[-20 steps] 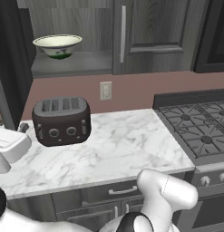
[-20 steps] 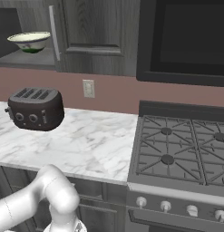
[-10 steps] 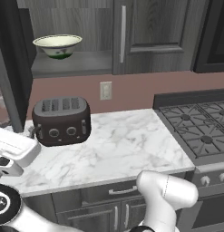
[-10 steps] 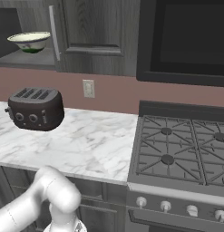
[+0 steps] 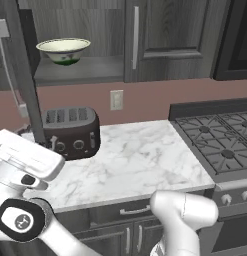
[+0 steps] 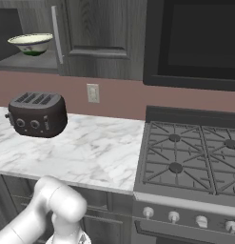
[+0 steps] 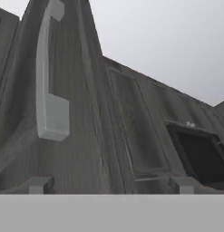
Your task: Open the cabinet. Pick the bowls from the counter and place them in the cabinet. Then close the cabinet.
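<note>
The cabinet [image 5: 165, 40] stands with its left door [image 5: 26, 80] swung out and its right door shut. The smaller whitish bowl [image 5: 63, 50] with the green mark rests on the cabinet's open shelf; it is also in the right base view [image 6: 32, 43]. The larger beige-grey bowl is out of view. The counter [image 5: 135, 160] is white marble. In the hand view my gripper [image 7: 112, 185] is open, its fingertips [image 7: 41, 184] far apart with nothing between them, facing the dark door face [image 7: 95, 136] and its silver bar handle [image 7: 50, 90]. My white hand [image 5: 25, 159] sits low beside the open door.
A dark toaster [image 5: 70, 131] stands at the counter's back left, just right of the open door. The black gas stove [image 5: 220, 145] adjoins the counter on the right, with a dark microwave [image 6: 195, 43] above. A wall outlet [image 5: 116, 99] is behind. Low drawers [image 5: 130, 212] run under the counter.
My white hand has come up and to the right at the left of the left base view, closer to the open door. Bowl, toaster and right door have stayed put; the left door has swung partly closed.
</note>
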Motion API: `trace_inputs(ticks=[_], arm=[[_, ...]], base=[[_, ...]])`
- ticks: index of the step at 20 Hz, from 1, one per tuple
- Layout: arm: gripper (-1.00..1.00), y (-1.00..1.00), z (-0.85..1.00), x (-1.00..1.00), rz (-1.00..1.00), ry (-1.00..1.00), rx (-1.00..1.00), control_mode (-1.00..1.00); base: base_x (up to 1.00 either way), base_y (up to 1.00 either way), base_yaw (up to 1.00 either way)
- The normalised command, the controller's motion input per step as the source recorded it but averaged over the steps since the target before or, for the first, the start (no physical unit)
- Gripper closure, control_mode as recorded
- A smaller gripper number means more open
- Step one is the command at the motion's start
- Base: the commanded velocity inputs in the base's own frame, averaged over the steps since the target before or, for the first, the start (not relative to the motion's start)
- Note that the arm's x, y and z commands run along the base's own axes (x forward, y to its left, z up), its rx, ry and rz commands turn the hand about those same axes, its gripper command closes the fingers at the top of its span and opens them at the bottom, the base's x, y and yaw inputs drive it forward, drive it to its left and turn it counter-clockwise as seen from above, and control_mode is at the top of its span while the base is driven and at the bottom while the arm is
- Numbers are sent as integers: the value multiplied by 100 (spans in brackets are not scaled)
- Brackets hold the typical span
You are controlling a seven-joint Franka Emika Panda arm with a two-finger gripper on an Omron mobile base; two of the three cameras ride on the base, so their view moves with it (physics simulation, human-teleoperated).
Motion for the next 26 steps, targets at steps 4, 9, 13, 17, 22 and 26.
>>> trace_inputs(ticks=[4, 9, 13, 17, 22, 26], arm=[[-100, -50, 1, 10, 0, -5, 0, -100], [-100, -45, 0, 41, 0, 0, 0, -100], [-100, -46, 0, 41, 0, 0, 0, -100], [-100, -43, 0, 42, 0, 0, 0, -100], [-100, -38, 0, 27, 0, 0, 1, -100], [-100, -44, 0, 13, 0, 0, 1, -100]], base=[[0, 0, 0], [0, 0, 0], [0, 0, 0], [0, 0, 0], [0, 0, 0], [0, 0, 0]])
